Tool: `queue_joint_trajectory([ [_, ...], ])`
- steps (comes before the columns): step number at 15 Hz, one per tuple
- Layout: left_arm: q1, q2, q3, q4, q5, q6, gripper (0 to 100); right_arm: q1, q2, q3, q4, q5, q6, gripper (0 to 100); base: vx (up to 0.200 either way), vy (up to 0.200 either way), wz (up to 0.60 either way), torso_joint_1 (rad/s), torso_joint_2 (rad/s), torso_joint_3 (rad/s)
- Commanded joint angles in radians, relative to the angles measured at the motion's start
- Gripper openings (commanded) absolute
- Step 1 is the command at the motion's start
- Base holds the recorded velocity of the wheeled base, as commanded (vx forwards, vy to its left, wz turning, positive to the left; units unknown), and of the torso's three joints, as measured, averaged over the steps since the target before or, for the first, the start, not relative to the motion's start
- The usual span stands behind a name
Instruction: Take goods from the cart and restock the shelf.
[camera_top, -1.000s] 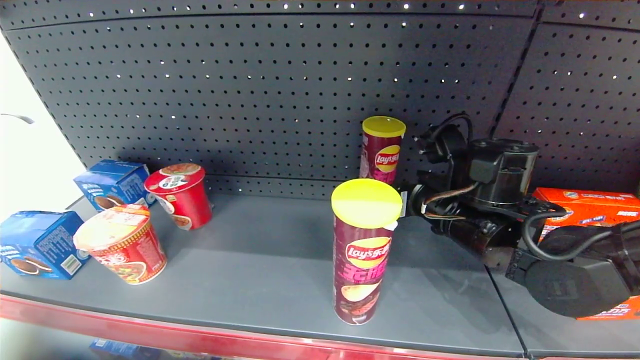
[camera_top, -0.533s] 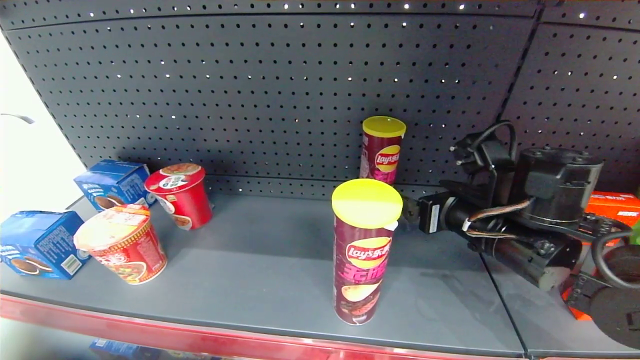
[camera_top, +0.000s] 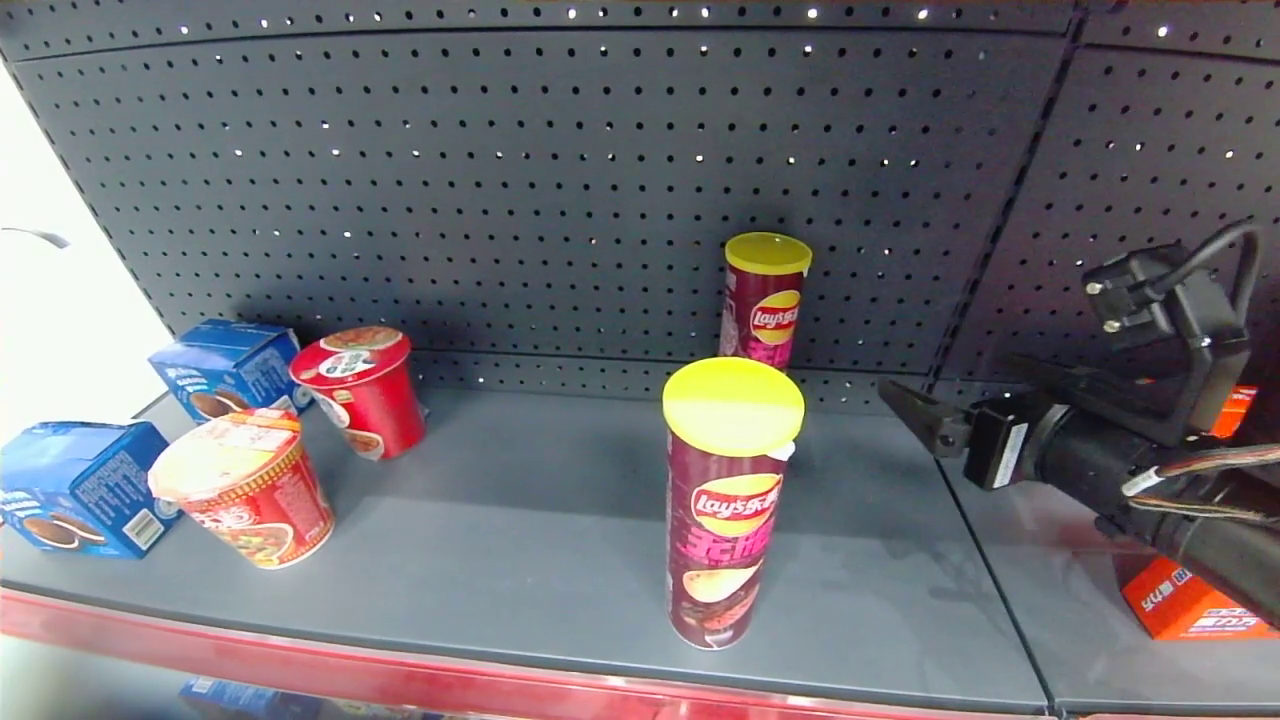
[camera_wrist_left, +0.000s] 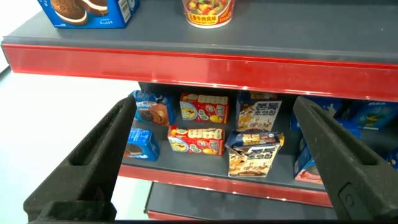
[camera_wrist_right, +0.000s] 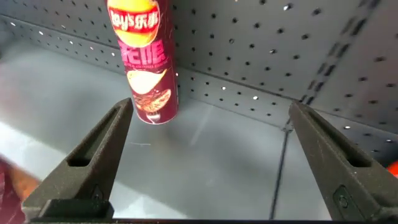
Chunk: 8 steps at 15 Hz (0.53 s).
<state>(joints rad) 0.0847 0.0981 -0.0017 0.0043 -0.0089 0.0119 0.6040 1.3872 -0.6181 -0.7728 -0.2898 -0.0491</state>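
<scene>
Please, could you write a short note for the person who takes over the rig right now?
Right tool: open, empty, over the shelf, right of the front chip can, clear of it.
Left tool: open, empty, held low, facing the lower shelf.
Done: the front chip can and the back chip can stand upright on the shelf, the back one near the rear panel.
Left: probably fetch more goods from the cart.

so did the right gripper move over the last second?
Yes. The right gripper has drawn back to the robot's right, away from the rear chip can, which has not shifted on the shelf.
</scene>
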Motion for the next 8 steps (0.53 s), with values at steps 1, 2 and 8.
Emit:
queue_joint_trajectory([
  [1,0.0,0.002,0.0,-0.001,0.0,0.0,100,-0.055,-0.243,-0.014,0.181,0.049,-0.005,100,0.0,0.0,0.0,0.0,0.0,0.0],
  [2,0.0,0.002,0.0,-0.001,0.0,0.0,100,-0.086,-0.283,-0.011,0.221,0.049,-0.003,100,0.0,0.0,0.0,0.0,0.0,0.0],
  [8,0.0,0.002,0.0,0.0,0.0,0.0,100,-0.386,-0.777,0.21,0.357,0.141,-0.063,100,0.0,0.0,0.0,0.0,0.0,0.0],
])
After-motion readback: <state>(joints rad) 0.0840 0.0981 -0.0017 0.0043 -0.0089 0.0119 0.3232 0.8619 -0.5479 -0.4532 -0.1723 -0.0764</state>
